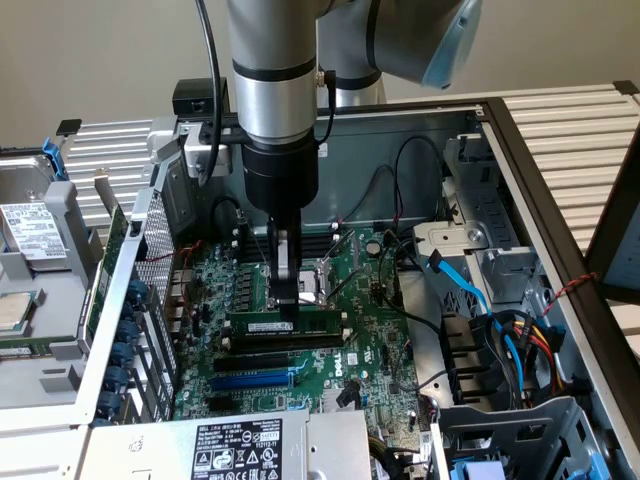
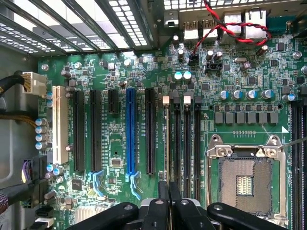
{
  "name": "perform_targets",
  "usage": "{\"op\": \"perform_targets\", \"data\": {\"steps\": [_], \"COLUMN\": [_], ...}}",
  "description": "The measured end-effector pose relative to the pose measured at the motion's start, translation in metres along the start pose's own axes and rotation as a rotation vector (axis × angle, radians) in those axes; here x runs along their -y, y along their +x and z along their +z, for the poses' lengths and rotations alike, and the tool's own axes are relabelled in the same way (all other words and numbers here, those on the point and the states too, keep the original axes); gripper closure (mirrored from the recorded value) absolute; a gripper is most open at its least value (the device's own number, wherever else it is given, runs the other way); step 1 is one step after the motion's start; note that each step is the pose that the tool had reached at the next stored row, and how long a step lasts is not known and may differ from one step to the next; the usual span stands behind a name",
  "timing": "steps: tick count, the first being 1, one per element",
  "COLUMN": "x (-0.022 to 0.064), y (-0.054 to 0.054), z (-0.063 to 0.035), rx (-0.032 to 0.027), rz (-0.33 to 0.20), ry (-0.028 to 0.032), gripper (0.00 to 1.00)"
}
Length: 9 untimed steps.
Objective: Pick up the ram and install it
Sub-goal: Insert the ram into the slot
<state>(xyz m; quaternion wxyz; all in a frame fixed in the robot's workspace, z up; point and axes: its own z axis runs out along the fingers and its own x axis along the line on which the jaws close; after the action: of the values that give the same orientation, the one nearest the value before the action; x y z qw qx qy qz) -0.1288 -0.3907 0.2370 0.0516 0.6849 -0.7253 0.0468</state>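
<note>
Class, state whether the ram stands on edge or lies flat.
On edge: the ram shows its labelled face sideways; the gripper clamps its top edge.

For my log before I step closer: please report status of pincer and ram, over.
Pincer shut on the ram. Ram upright on motherboard. Blue cable apart, toward exterior view's right.

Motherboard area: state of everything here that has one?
ram, upright on edge along a memory slot; seating cannot tell.
gripper, jaws closed on the ram's top edge.
CPU socket, empty, no processor.
blue slot, empty.
computer case, open, side panel off.
</note>
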Motion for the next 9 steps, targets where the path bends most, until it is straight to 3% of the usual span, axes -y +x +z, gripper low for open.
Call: {"op": "perform_targets", "data": {"steps": [9], "x": [-0.0009], "y": [-0.0001], "z": [0.0], "rx": [-0.0034], "rz": [0.001], "ry": [0.0033], "gripper": [0.88]}}
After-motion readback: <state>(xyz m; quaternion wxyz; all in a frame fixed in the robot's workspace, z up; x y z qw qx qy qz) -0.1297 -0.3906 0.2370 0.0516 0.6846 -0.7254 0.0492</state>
